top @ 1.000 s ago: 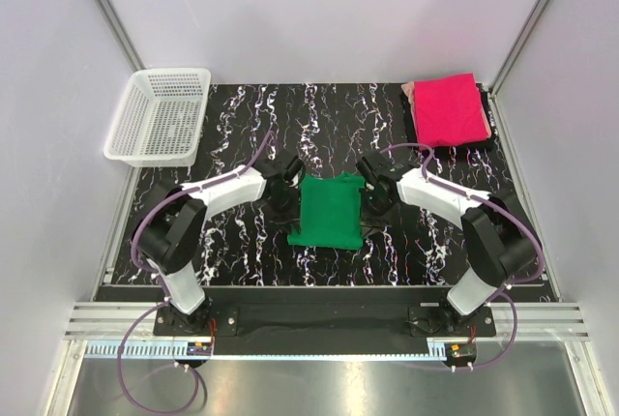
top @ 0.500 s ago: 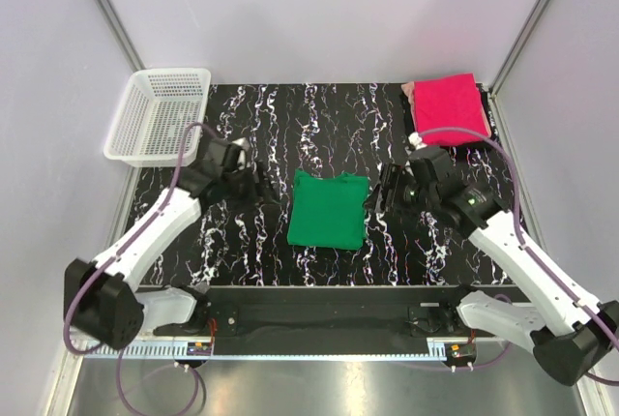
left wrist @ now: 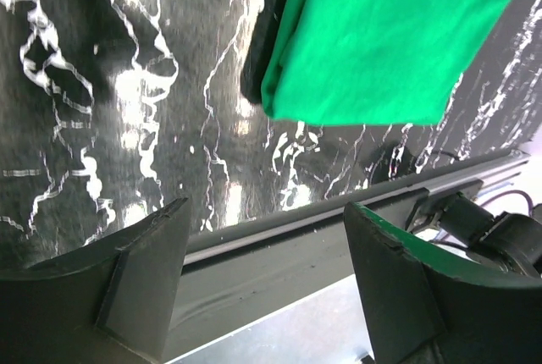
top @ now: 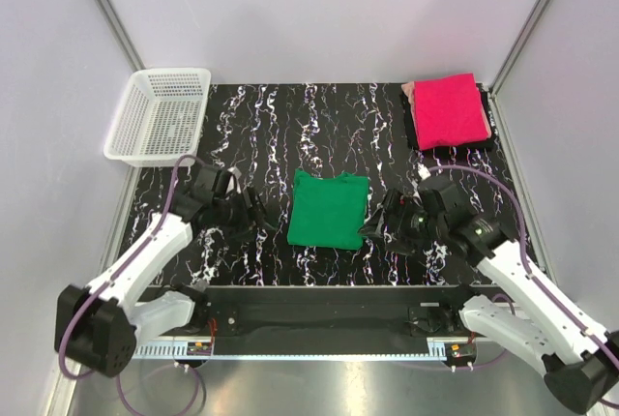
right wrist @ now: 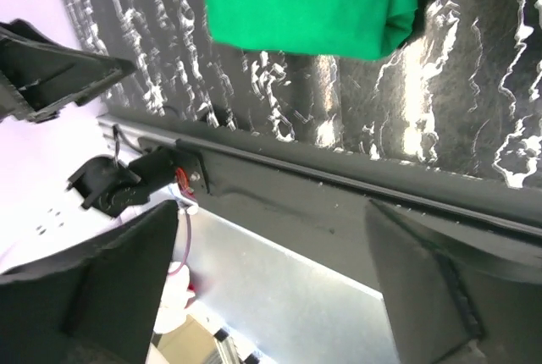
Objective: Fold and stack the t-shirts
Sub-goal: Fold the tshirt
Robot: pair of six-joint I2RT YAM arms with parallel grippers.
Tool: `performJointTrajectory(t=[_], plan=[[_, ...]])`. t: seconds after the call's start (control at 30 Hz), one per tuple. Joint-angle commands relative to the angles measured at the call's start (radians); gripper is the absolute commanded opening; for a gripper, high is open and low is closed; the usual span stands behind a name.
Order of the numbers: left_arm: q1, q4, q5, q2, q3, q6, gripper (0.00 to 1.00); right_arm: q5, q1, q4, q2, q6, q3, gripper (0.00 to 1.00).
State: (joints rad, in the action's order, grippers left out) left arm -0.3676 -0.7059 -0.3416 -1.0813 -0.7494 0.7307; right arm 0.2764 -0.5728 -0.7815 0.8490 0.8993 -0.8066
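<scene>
Left of green shirt (top: 329, 209): left gripper (top: 253, 215) just beside its edge, not touching, jaws spread; bare table (top: 290, 116) between them.
Right of shirt: right gripper (top: 372, 225) close by the near corner, jaws spread, narrowing that side.
Behind shirt: open table to the back edge, wide passage.
Back left of shirt: basket (top: 121, 126) in the corner, well apart.
Back right of shirt: pink shirt (top: 449, 110) in the corner, well apart.
Near side of shirt: narrow table strip, then rail (top: 319, 300).
Over shirt: uncovered.

Green t-shirt (right wrist: 309, 0) flat on table (right wrist: 474, 85); right hand (right wrist: 271, 210) fingers spread.
</scene>
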Motion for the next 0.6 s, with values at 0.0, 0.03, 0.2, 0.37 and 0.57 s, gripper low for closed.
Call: performJointTrajectory(t=[0.0,0.03,0.2,0.37,0.57], plan=[[0.001,0.020,-0.042,0.093,0.039,0.044,0.74,0.046,0.008,0.037,-0.050,0.084,0.027,1.00],[0.001,0.019,-0.046,0.093,0.045,0.044,0.73,0.061,0.007,0.048,-0.048,0.084,0.036,1.00],[-0.001,0.002,-0.066,0.104,0.051,0.032,0.70,0.076,0.014,0.074,-0.025,0.122,0.057,0.57],[-0.001,-0.009,-0.060,0.103,0.038,0.032,0.68,0.076,0.014,-0.004,0.019,0.072,-0.005,0.77],[-0.001,-0.007,-0.037,0.089,0.042,0.019,0.68,0.073,0.016,-0.022,0.007,0.049,-0.045,0.92]])
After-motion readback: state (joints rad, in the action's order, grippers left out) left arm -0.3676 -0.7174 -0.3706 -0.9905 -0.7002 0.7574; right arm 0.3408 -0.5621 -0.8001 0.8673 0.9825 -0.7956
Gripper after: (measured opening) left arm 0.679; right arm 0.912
